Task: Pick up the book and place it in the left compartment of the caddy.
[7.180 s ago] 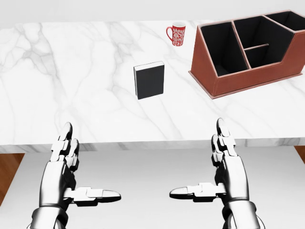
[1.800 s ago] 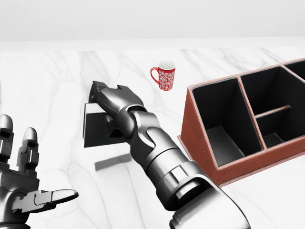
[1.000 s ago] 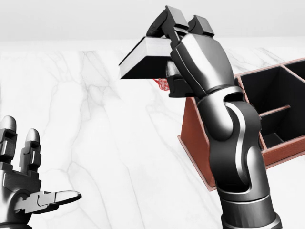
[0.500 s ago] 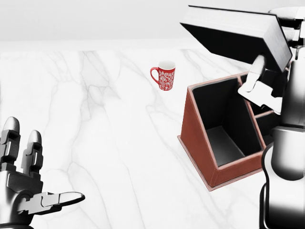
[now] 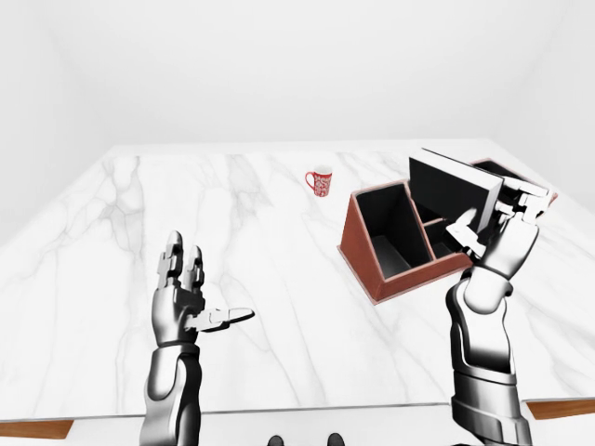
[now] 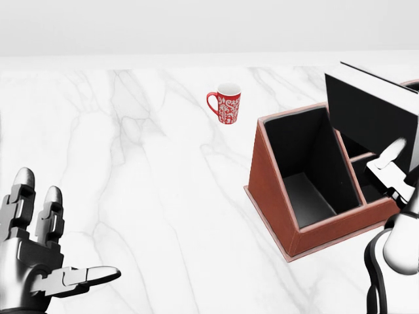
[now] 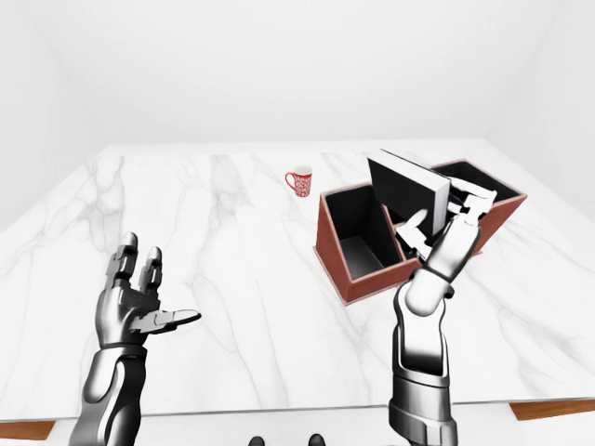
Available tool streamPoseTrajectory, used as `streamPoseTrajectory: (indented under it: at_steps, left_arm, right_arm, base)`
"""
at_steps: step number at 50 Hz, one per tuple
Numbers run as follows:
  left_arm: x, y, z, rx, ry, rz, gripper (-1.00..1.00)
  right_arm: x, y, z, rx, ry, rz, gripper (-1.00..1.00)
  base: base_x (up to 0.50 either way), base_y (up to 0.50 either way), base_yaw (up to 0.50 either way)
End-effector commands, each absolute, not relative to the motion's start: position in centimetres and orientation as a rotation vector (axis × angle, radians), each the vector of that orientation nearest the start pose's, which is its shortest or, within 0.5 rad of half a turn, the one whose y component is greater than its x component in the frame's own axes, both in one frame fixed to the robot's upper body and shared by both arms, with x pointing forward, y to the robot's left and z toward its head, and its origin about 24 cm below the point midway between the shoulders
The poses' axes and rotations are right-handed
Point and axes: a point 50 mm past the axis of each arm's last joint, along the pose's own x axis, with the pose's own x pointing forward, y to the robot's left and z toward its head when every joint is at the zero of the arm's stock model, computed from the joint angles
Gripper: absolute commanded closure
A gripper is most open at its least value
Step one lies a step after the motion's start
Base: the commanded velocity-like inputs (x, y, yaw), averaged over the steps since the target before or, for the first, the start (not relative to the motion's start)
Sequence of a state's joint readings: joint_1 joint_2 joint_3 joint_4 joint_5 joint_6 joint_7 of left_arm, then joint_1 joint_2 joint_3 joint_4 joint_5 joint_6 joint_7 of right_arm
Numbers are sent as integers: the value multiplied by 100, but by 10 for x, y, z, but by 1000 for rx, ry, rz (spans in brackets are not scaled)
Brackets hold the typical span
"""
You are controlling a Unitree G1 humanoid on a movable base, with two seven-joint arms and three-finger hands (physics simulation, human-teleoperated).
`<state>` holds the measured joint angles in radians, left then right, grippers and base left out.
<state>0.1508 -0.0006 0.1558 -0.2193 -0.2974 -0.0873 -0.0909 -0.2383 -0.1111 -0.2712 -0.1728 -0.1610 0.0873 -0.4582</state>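
The left hand point(image 6: 40, 278) hovers with its palm down near the table's near-left part, fingers spread and thumb out, holding nothing; it seems simply parked out of the way, since the work lies on the other side. The marble table point(image 6: 131, 163) is bare in its middle. Toward the far edge stands a red patterned mug point(image 6: 226, 104), upright, handle to the head view's left, well apart from the hands and no part of the job.

Near the right edge sits the brown caddy point(image 6: 272, 196), its slanted wall facing the mug. Its left compartment point(image 6: 304, 173) is open, dark, and nothing shows in it. The black book point(image 6: 370, 118) is off the table, held tilted above the caddy's middle and right compartments, just right of the target slot, one edge lowermost, likely so it can slide in edgewise. The right hand point(image 7: 446, 228) grips the book, fingers closed about its right side and thumb point(image 6: 393, 152) pressed on the cover. A small shift left, then a descent, looks necessary.
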Motion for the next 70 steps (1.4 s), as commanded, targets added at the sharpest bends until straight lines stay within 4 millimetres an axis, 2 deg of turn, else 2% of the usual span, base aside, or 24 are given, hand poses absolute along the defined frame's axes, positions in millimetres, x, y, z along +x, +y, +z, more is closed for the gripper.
streamPoseTrajectory:
  at_steps: [1,24,25,39,70]
  left_arm:
    - [219,193,67,-240,-192,103,-100]
    - [218,193,67,-238,-191,107,-100]
    - [218,194,73,-233,-218,111,-100]
    - [219,194,75,-228,-225,112,-100]
    - [218,193,76,-225,-228,111,-100]
  right_arm:
    - [260,-242,135,-206,-341,-783,100]
    - [272,-228,115,-357,-263,-729,100]
    - [273,-227,114,-368,-258,-724,100]
    - [282,-233,95,-394,-163,-723,100]
    - [302,-225,93,-504,-143,-670,100]
  base:
    - [0,0,0]
    - [0,0,0]
    - [0,0,0]
    - [0,0,0]
    - [0,0,0]
